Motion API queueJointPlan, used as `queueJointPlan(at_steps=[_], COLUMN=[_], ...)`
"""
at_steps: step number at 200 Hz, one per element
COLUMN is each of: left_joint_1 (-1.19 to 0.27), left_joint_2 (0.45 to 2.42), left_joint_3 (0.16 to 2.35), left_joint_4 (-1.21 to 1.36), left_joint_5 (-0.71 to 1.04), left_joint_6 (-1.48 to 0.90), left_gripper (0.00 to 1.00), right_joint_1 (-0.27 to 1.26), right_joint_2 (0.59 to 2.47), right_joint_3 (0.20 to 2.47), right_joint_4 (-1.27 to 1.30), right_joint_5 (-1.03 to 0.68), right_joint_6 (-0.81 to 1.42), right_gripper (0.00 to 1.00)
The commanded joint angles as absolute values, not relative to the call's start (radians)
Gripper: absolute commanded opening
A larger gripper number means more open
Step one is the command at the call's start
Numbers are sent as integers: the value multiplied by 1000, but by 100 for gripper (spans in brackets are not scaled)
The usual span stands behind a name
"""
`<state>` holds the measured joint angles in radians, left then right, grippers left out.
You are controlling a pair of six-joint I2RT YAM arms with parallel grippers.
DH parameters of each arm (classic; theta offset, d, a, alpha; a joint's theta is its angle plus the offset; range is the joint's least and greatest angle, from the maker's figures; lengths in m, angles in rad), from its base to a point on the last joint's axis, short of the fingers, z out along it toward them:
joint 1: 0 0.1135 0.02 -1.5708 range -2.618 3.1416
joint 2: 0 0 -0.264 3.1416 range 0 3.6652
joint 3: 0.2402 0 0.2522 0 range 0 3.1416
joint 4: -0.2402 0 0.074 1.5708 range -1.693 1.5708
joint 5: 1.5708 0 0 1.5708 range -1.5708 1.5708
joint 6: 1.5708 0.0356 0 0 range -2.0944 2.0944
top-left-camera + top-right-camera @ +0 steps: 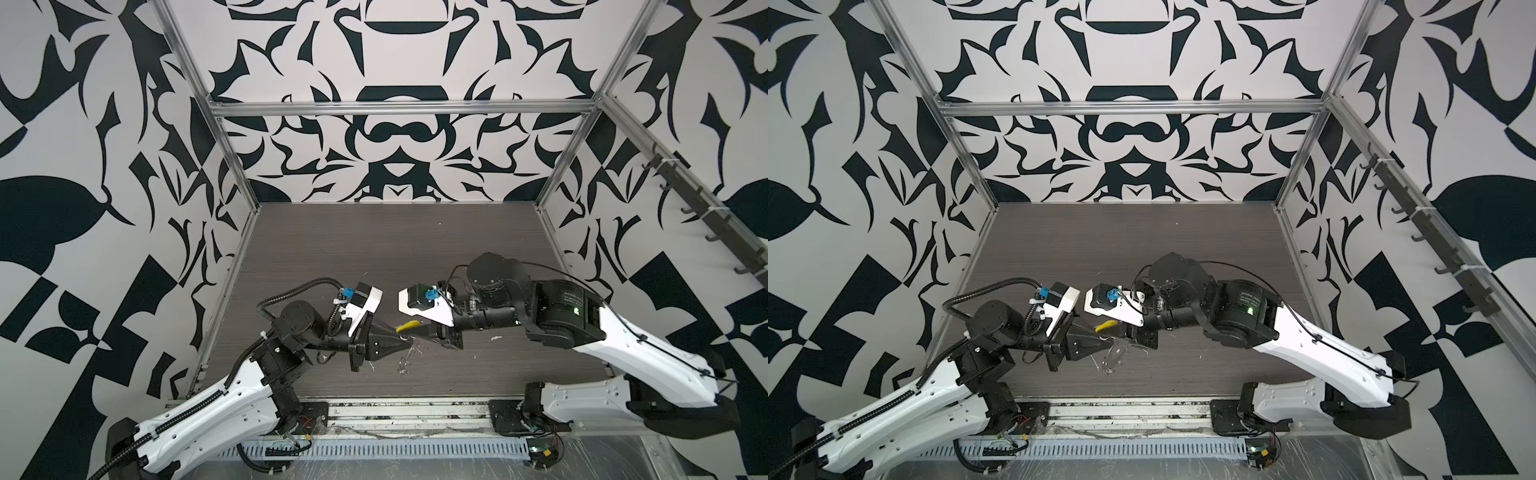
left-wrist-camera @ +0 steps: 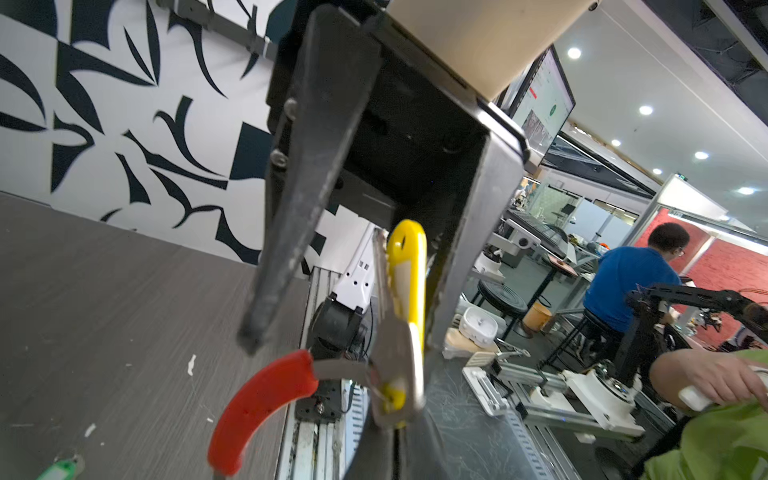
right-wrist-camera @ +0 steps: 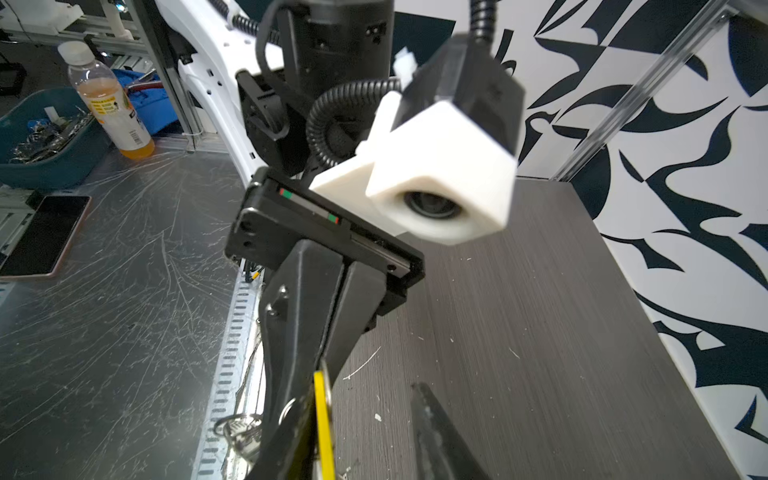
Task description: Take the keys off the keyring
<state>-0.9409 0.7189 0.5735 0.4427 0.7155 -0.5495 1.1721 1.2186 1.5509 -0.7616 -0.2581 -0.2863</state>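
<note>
**Halfway there: green key off, yellow key next**

In both top views the two arms meet nose to nose, high over the near part of the counter point(image 1: 374, 249). The left tool point(image 1: 404, 340) is pinched tight. The right tool point(image 1: 419, 330) faces it, and the yellow key point(image 1: 407, 326) sits between them, lifted clear of the counter. Pale lettering on the right arm point(image 1: 575, 301) is too small to read.

From the left wrist, the keyring point(image 2: 266, 407) hangs in the air with its red stretch curving down. I take the left tool to be the one clamping it. The yellow key looks threaded on the grey wire just beside the red part. Its tag points up between the right tool's fingers point(image 2: 307, 187), which stand wider than the tag and grip nothing. The green key point(image 2: 62, 467) lies loose on the counter, well apart from the keyring. A monitor point(image 2: 544, 99) behind shows a page I cannot read.

From the right wrist, the left tool's jaws are pressed together by the yellow tag. A bottle point(image 3: 112, 104) off the counter has a yellow label, unreadable.

So the yellow key is the step in hand. Next, I'd say, the right tool must close on the tag and draw the key along the wire to its opening while the left tool holds firm.
</note>
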Motion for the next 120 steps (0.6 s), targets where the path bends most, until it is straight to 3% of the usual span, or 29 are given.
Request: queueJointPlan(at_steps=[1,66,120], left_joint_1=[-946,-946,-946], left_joint_2=[723,702,635], left_joint_3=[555,488,421], left_joint_4=[593,716,753], left_joint_5=[617,542,451], left_joint_6=[-543,-558,-551], left_gripper=[0,0,0], right_joint_1=[1185,1174,1172], right_joint_2=[1298,1357,1352], right_joint_3=[1607,1676,1680], right_joint_4=[-717,-717,-661], right_joint_5=[-221,-178,-174], right_joint_6=[-249,-247,-237], right_gripper=[43,55,56])
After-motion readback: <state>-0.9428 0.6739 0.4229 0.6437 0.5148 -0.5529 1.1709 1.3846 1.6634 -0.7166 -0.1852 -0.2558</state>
